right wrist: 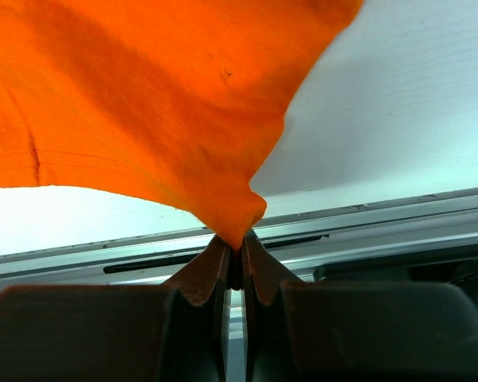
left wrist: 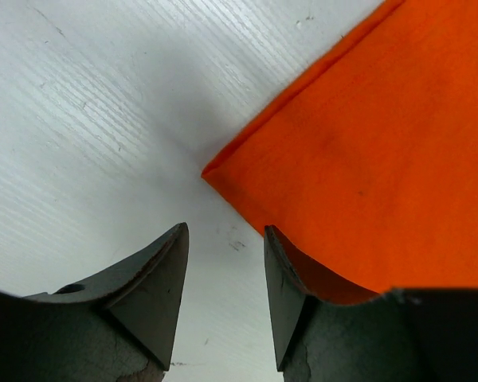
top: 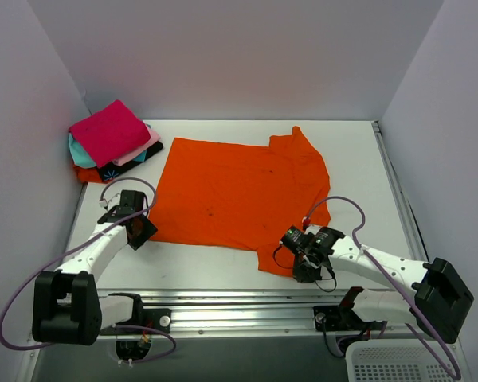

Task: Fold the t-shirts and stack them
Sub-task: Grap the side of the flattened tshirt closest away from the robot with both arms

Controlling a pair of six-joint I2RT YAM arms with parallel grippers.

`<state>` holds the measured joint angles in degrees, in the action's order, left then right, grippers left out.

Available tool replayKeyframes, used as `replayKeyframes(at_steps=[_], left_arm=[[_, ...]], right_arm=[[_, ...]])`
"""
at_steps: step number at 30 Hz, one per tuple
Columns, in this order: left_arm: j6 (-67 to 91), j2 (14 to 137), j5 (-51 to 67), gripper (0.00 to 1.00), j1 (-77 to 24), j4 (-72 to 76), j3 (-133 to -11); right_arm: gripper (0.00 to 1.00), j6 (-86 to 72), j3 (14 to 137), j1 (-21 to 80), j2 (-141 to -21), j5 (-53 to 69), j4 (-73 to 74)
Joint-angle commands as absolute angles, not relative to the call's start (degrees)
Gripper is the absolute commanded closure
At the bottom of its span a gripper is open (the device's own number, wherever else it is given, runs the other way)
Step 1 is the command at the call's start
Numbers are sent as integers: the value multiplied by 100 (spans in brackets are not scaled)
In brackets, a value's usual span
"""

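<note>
The big bright orange cloth t-shirt [top: 231,195] lies spread flat on the white wooden table [top: 358,159], in the middle of the top view. The right pincer [top: 296,248], at the lower right of that view, is closed tight on the shirt's lower right corner [right wrist: 237,219]. Its wrist view shows the cloth pinched between both jaws and pulled up into a point. I think it holds this corner so it can carry it over for a fold.

The left pincer [top: 140,231], at the lower left, is open and holds nothing. In its wrist view the shirt's lower left corner [left wrist: 215,171] lies flat just ahead of its fingers [left wrist: 155,278], and one finger is over the orange edge. It looks ready to grab there, so both corners can lift together.

The pile of small folded cloth shirts [top: 111,142], with a pink-red one on top, sits at the upper left, just beside the big shirt and close to the left wall. That side is tight. There is more open table at the right. The metal rail [top: 247,306] runs close below the held corner.
</note>
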<state>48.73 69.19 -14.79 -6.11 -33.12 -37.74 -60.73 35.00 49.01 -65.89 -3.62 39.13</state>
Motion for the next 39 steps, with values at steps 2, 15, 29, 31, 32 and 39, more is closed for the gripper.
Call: replayKeyframes(at_steps=[2, 15, 29, 31, 32, 39], left_arm=[[4650, 7241, -1433, 48, -431, -2786, -3876], [4702, 7673, -1125, 45, -26, -2479, -3911], [4808, 8016, -1152, 53, -26, -2382, -4061], [4790, 8016, -1143, 58, -26, -2408, -4078], [4764, 8007, -1108, 59, -26, -2391, -4069], [4737, 7858, -967, 79, -35, -2390, -4025]], right_arm=[[100, -5933, 3744, 4808, -6671, -562, 4342], [100, -5652, 3770, 4509, -6829, -492, 4201], [100, -5458, 3788, 4281, -7014, -466, 4096], [100, -5432, 3788, 4254, -7022, -457, 4087], [100, -5414, 3788, 4245, -7031, -466, 4078], [100, -5388, 3762, 4201, -7031, -457, 4087]])
